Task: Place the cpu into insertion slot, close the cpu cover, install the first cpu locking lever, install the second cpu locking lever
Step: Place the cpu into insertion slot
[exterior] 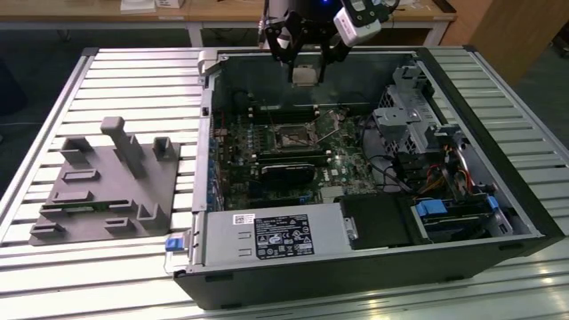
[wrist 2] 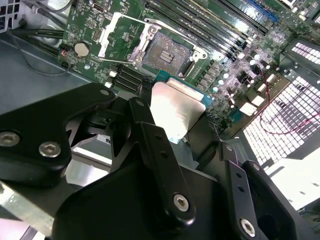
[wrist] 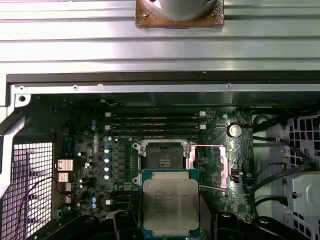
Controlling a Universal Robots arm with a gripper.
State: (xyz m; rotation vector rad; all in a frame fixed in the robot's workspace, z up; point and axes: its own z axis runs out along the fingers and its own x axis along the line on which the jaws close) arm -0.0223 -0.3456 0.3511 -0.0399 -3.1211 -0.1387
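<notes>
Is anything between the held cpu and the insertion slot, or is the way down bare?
Bare: in the first wrist view nothing lies between the cpu and the open insertion slot; the cpu cover is swung aside.

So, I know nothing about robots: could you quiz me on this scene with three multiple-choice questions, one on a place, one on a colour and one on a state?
1. Where is the cpu relative to the computer case?
A. lying beside it
B. held in the gripper above it
C. lying on its floor

2. What colour is the cpu's top?
A. silver-grey
B. red
C. yellow

3. How does the cpu cover stand at the insertion slot?
A. shut over it
B. shut with a chip beneath
C. swung open, leaving the slot bare

Answers:
1 B: the exterior view shows the chip clamped in the gripper over the case.
2 A: both wrist views show a dull metal top.
3 C: the first wrist view shows the frame folded aside and the dark socket uncovered.
</notes>
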